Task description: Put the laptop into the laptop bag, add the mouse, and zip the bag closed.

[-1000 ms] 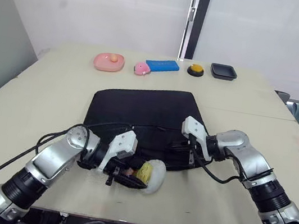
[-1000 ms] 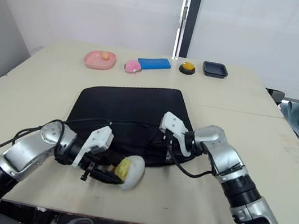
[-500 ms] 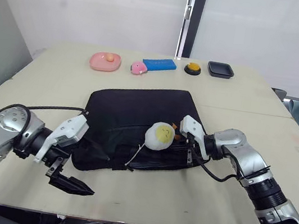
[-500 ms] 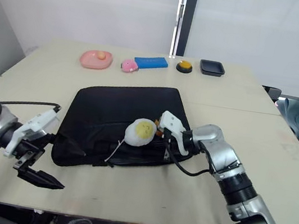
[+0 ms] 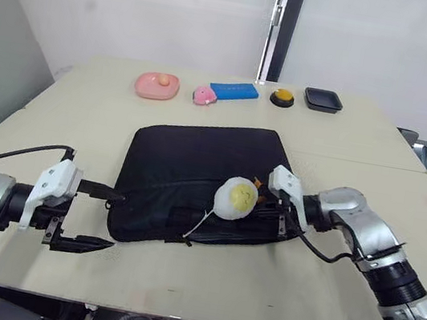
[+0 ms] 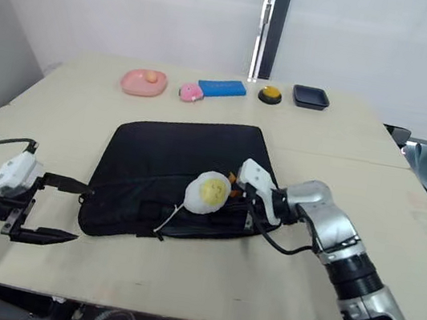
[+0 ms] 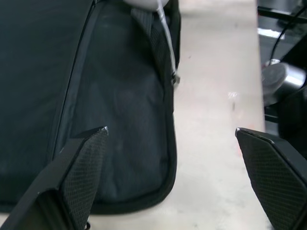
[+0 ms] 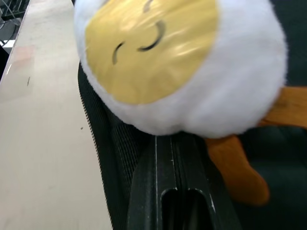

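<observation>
The black laptop bag (image 5: 196, 165) lies flat mid-table. A white-and-yellow duck-like toy (image 5: 236, 198) rests on its front right part, a thin white cord (image 7: 165, 33) trailing from it. My left gripper (image 5: 115, 219) is open just left of the bag's front left corner, holding nothing; the corner (image 7: 144, 182) lies between its spread fingers. My right gripper (image 5: 279, 219) sits at the bag's front right edge right beside the toy (image 8: 158, 62), with its fingers (image 8: 177, 182) pressed together. The laptop and the mouse are out of view.
Along the far edge stand a pink dish (image 5: 157, 85) with an orange ball, a pink toy (image 5: 202, 96), a blue block (image 5: 233, 90), an orange button (image 5: 282, 98) and a small black tray (image 5: 323, 100). Bare tabletop (image 5: 195, 275) runs in front of the bag.
The toy went from my left gripper at the front edge onto the bag. My left gripper let it go and drew back left, staying open. The right arm barely moved.
</observation>
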You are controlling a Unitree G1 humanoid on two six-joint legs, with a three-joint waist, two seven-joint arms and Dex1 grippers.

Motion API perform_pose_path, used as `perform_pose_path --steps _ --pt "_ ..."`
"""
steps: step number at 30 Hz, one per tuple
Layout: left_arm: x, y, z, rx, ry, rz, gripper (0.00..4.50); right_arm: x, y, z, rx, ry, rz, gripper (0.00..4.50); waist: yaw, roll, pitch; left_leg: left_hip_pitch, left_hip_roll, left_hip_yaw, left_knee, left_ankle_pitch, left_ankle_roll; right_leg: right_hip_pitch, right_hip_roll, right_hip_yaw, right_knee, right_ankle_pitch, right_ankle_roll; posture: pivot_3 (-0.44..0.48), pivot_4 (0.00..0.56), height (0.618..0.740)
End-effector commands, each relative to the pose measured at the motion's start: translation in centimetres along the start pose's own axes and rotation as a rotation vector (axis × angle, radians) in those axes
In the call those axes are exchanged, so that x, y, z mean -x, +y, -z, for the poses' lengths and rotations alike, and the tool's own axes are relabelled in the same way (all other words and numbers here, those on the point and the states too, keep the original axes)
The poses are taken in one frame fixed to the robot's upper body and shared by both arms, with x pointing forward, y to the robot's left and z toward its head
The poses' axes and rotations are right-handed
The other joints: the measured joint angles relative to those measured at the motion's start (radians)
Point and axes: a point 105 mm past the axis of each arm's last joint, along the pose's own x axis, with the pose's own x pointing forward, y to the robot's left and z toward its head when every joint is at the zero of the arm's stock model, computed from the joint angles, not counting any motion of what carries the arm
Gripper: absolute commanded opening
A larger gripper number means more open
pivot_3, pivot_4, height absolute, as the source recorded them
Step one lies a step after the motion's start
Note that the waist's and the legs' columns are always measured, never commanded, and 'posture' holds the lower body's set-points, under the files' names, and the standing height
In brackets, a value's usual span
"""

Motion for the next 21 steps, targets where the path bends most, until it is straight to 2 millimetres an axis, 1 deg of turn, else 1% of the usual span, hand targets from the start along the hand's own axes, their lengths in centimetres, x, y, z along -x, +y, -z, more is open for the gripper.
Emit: perform_pose_path --steps 1,3,5,6,7,8,10,12,16,17,21 --pt "-0.2 0.9 -0.4 -0.017 -0.062 -0.065 4.47 2.2 0.4 0.9 -0.026 0.033 0.050 0.00 0.011 0.001 0.004 0.000 0.000 0.000 0.000 0.000 0.000 0.000 0.000 0.000 0.000 0.000 0.000 0.000 0.150 0.740" --pt "-0.5 2.0 -0.9 0.041 -0.118 -0.115 4.47 2.9 0.7 0.9 -0.034 0.033 0.066 0.00 0.019 0.001 0.007 0.000 0.000 0.001 0.000 0.000 0.000 -0.001 0.000 0.001 0.000 0.000 0.000 0.000 0.150 0.740" --pt "-1.2 3.0 -1.8 0.078 -0.174 -0.131 4.47 3.6 1.1 1.0 -0.051 0.025 0.078 0.00 0.024 0.001 0.008 0.000 0.000 0.000 0.000 0.000 0.000 -0.001 0.000 0.001 0.002 0.000 0.000 0.000 0.150 0.740" --pt "-1.7 3.3 -2.5 0.089 -0.208 -0.111 3.96 3.9 1.2 1.2 -0.056 0.031 0.086 0.00 0.027 0.001 0.009 0.000 0.000 0.001 0.001 0.000 0.000 -0.002 0.000 0.001 0.003 0.000 0.000 0.000 0.150 0.740" --pt "-2.2 3.6 -2.9 0.089 -0.226 -0.100 3.68 4.1 1.3 1.4 -0.059 0.038 0.095 0.00 0.026 0.001 0.009 0.000 0.000 0.001 0.001 0.000 0.000 -0.002 0.000 0.001 0.004 0.000 0.000 0.000 0.150 0.740" --pt "-2.4 3.7 -3.2 0.087 -0.234 -0.093 3.31 4.2 1.4 1.5 -0.060 0.043 0.100 0.00 0.025 0.001 0.009 0.000 0.000 0.001 0.002 0.000 0.000 -0.002 0.000 0.002 0.005 0.000 0.000 0.000 0.150 0.740" --pt "-3.4 3.8 -3.7 0.060 -0.250 -0.041 2.59 5.2 0.9 1.4 -0.064 0.044 0.146 0.00 0.022 0.001 0.010 0.000 0.000 0.002 0.003 0.000 0.000 -0.003 0.000 0.003 0.005 0.000 0.000 0.000 0.150 0.740" --pt "-4.3 3.9 -3.7 0.045 -0.239 0.009 1.88 6.8 0.3 1.2 -0.075 0.032 0.205 0.00 0.022 0.001 0.011 -0.001 0.000 0.003 0.003 0.000 0.000 -0.003 0.000 0.004 0.005 0.000 0.000 0.000 0.150 0.740" --pt "-5.3 4.8 -3.4 0.021 -0.238 0.041 0.42 9.9 0.2 1.2 -0.080 0.038 0.288 0.00 0.026 0.001 0.011 -0.001 0.000 0.003 0.003 0.001 0.001 -0.005 0.000 0.004 0.006 0.000 0.000 0.000 0.150 0.740" --pt "-5.4 4.9 -3.4 0.014 -0.239 0.047 0.06 10.4 0.2 1.3 -0.080 0.040 0.301 0.00 0.027 0.001 0.011 -0.001 0.000 0.003 0.003 0.001 0.001 -0.005 0.001 0.004 0.006 0.000 0.000 0.000 0.150 0.740" --pt "-6.5 5.8 -3.3 -0.005 -0.253 0.066 0.03 12.5 0.4 1.5 -0.086 0.058 0.381 0.00 0.029 0.001 0.011 -0.001 0.000 0.003 0.004 0.001 0.001 -0.005 0.000 0.004 0.006 0.000 0.000 0.000 0.150 0.740"
